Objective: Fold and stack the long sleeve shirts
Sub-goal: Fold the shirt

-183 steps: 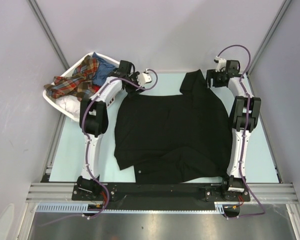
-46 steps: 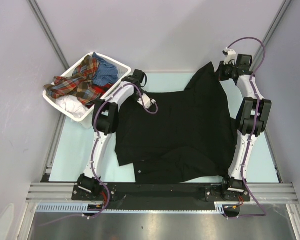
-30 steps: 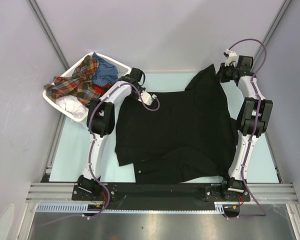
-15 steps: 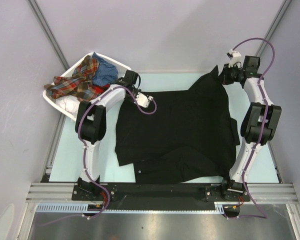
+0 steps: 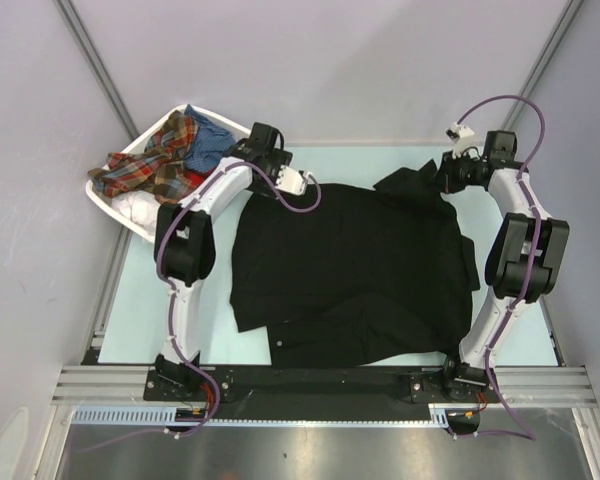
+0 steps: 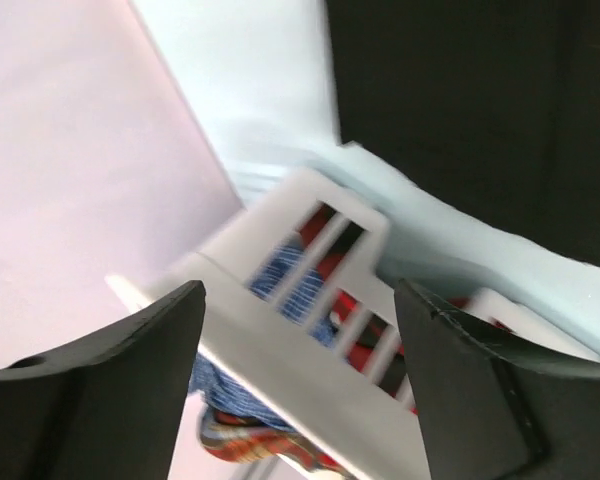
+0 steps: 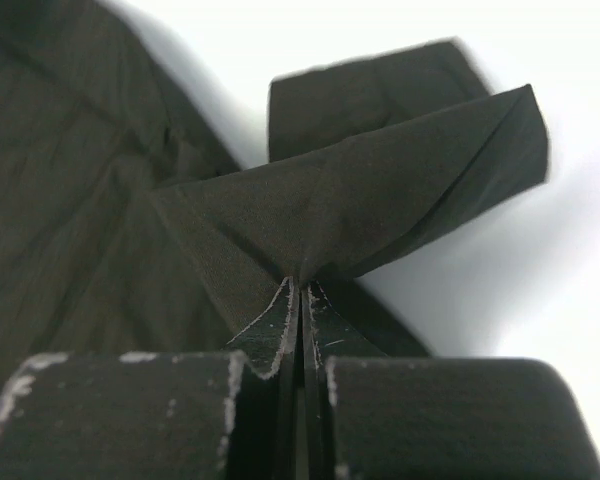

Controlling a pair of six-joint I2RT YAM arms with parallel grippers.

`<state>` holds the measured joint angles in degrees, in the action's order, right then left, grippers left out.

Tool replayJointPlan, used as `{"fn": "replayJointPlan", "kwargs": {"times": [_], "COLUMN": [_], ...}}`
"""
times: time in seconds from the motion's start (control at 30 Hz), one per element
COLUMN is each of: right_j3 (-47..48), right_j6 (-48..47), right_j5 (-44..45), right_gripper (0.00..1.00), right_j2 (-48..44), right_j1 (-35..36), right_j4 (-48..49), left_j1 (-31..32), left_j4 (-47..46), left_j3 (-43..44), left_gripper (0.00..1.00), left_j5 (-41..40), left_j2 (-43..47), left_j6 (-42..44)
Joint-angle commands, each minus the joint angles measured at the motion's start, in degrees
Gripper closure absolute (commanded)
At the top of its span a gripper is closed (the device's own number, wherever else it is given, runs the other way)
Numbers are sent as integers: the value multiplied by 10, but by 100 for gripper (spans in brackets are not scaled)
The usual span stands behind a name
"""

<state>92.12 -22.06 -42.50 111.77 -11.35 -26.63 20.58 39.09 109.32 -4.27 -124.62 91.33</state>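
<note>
A large black long sleeve shirt [image 5: 350, 270] lies spread across the table. My right gripper [image 5: 444, 177] is shut on a raised fold at the shirt's far right corner; in the right wrist view the jaws [image 7: 300, 287] pinch the black cloth [image 7: 370, 200]. By the shirt's far left corner, next to the basket, my left gripper [image 5: 252, 148] stands open and holds nothing. The left wrist view shows its fingers [image 6: 298, 300] wide apart in front of the basket wall [image 6: 310, 200]. More shirts sit in the basket: red-orange plaid [image 5: 155, 162], blue [image 5: 212, 146] and white [image 5: 140, 208].
The white slatted basket [image 5: 244, 128] stands at the far left of the table, against the grey wall. Metal frame rails run along the table's near edge [image 5: 320, 382]. Pale table surface [image 5: 150, 300] shows left of the black shirt.
My left gripper has opened and swung toward the basket. The right gripper has risen, so the lifted shirt corner now hangs higher over the table.
</note>
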Motion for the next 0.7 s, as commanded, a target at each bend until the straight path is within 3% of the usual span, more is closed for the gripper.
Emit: {"fn": "replayJointPlan", "kwargs": {"times": [0.0, 0.4, 0.67], "right_j3": [-39, -113, -127], "right_j6": [-57, -163, -206], "right_j5": [-37, -39, -30], "right_gripper": [100, 100, 100], "right_j2": [-64, -109, -105], "right_j1": [0, 5, 6], "right_j4": [-37, -104, -146], "left_j1": [7, 8, 10], "left_j4": [21, 12, 9], "left_j3": [70, 157, 110], "left_gripper": [15, 16, 9], "left_j5": [23, 16, 21], "left_j2": [-54, -157, -125], "left_j6": [-3, 47, 63]}}
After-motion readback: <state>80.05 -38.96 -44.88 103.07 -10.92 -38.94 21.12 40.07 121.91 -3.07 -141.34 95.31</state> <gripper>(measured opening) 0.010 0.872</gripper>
